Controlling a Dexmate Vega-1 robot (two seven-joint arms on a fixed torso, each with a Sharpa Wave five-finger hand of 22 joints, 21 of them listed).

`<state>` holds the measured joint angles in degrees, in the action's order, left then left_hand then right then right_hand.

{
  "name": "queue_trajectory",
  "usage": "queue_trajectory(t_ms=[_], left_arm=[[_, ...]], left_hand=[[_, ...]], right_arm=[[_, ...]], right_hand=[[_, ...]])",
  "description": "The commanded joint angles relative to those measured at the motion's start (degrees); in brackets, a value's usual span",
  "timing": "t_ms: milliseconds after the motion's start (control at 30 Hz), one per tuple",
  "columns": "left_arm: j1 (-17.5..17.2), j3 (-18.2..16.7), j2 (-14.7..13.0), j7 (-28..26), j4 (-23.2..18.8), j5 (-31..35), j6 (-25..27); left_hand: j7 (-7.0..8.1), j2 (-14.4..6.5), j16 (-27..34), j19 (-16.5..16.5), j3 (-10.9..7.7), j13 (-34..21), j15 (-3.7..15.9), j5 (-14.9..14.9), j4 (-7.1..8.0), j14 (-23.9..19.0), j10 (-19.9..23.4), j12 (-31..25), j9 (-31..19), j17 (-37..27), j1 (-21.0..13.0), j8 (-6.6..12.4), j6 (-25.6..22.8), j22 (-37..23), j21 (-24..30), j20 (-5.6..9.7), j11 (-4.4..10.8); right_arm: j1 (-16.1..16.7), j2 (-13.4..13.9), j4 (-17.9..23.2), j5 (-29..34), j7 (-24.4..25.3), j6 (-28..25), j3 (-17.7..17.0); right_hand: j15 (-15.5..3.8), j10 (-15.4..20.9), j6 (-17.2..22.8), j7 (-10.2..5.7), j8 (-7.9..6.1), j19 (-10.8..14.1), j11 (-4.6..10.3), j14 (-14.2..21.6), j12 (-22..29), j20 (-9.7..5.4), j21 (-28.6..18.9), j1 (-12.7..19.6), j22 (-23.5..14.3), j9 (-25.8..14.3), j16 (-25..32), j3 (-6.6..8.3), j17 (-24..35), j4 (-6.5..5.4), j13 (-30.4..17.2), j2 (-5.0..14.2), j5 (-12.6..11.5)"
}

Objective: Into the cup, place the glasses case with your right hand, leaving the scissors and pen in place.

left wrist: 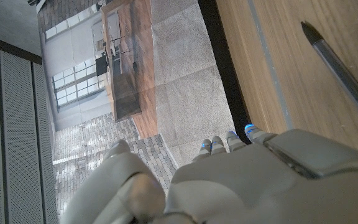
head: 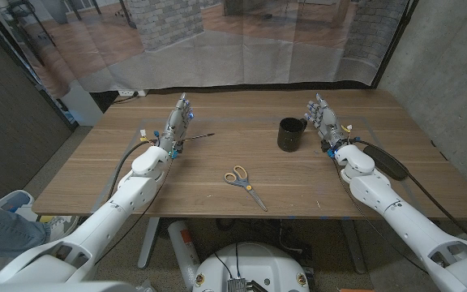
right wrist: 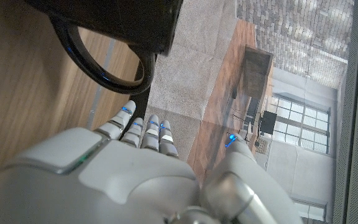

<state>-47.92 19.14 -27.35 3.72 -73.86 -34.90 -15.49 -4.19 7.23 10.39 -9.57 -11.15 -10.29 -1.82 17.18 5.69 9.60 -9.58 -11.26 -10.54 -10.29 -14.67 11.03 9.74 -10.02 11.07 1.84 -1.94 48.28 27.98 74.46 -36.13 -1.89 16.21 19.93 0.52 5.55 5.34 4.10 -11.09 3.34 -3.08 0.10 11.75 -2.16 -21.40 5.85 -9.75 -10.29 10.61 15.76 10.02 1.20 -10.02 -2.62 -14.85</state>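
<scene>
Left hand (head: 178, 122) waits with fingers apart beside the pen (head: 197, 136); scissors (head: 244, 186) mid-table; black cup (head: 290, 134) just left of the right hand (head: 323, 118), which holds nothing. I can spot a black glasses case beside the right forearm, and a careless reach risks tipping the cup.

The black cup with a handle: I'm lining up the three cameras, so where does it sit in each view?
Head view: the black cup with a handle stands right of centre on the wooden table, just left of the right hand.
Right wrist view: its handle loop and dark body sit just beyond the right hand's fingers.
Left wrist view: not in it.
Shared landmark: the wooden table.
</scene>
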Motion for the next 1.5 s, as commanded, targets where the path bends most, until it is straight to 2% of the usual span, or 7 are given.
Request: queue_trajectory(t_ms=[33,333,767,1200,1500], left_arm=[[-0.5,-7.2,5.7,4.3,0.4,6.3,3.7],[-0.6,-10.9,8.7,7.2,1.0,9.9,5.1],[-1.1,-13.9,11.0,9.3,0.4,12.5,6.7],[-2.3,-15.3,11.4,9.7,-2.0,14.2,8.1],[-2.5,-15.9,11.9,10.0,-2.0,14.4,8.0]], left_hand=[[-0.06,-0.2,0.3,-2.0,-0.35,-0.3,0.00,0.3,-0.04,3.3,-0.9,-0.4,-0.1,-0.1,-0.6,0.31,2.1,-0.3,0.3,1.87,-0.04],[0.04,-0.3,0.3,-2.1,-0.25,-0.3,-0.01,0.4,-0.04,3.4,-1.0,-0.4,-0.1,-0.1,-0.6,0.29,2.1,-0.3,0.3,1.72,-0.05],[-0.03,-0.5,0.3,-2.1,-0.14,-0.3,-0.04,0.5,-0.05,3.4,-0.9,-0.4,-0.1,-0.1,-0.7,0.29,2.0,-0.3,0.3,1.46,-0.01],[0.08,-0.8,0.3,-2.2,-0.08,-0.3,-0.04,0.5,-0.08,3.4,-0.8,-0.4,-0.1,-0.1,-0.9,0.32,1.9,-0.3,0.3,1.22,0.08],[0.10,-1.0,0.3,-2.2,-0.06,-0.3,0.02,0.6,-0.11,3.3,-0.8,-0.4,-0.1,-0.1,-1.0,0.34,1.7,-0.3,0.3,1.10,0.04]], right_arm=[[0.9,-2.8,0.4,3.5,-1.3,-1.8,-3.6],[2.2,-4.1,1.8,5.6,-1.4,-2.5,-5.7],[3.4,-5.1,3.3,7.8,-1.4,-1.4,-7.6],[4.8,-5.2,5.1,8.2,-1.5,-1.1,-9.1],[6.7,-4.6,7.6,8.4,-0.7,-1.3,-10.3]], right_hand=[[0.36,0.5,0.4,0.08,-0.29,0.6,0.09,0.0,0.3,-1.17,-0.2,0.4,-0.3,-0.3,0.3,0.30,0.2,0.04,-0.2,-0.03,-0.2],[0.42,0.5,0.5,-0.01,-0.26,0.7,0.16,0.1,0.3,-1.15,0.0,0.5,-0.3,-0.3,0.3,0.32,0.2,0.10,-0.2,0.11,-0.2],[0.26,0.8,0.7,-0.27,-0.28,0.9,0.58,0.4,0.4,-1.24,0.4,0.9,-0.3,-0.3,0.3,0.42,0.2,0.36,-0.3,0.43,-0.1],[-0.01,1.0,1.0,-0.50,-0.33,1.0,0.72,0.5,0.4,-1.25,0.7,1.5,-0.3,-0.3,0.3,0.58,0.2,0.68,-0.3,0.78,0.0],[0.04,1.0,1.1,-0.55,-0.34,1.1,0.85,0.7,0.3,-1.23,0.9,1.7,-0.3,-0.3,0.3,0.59,0.2,0.85,-0.3,0.82,0.1]])
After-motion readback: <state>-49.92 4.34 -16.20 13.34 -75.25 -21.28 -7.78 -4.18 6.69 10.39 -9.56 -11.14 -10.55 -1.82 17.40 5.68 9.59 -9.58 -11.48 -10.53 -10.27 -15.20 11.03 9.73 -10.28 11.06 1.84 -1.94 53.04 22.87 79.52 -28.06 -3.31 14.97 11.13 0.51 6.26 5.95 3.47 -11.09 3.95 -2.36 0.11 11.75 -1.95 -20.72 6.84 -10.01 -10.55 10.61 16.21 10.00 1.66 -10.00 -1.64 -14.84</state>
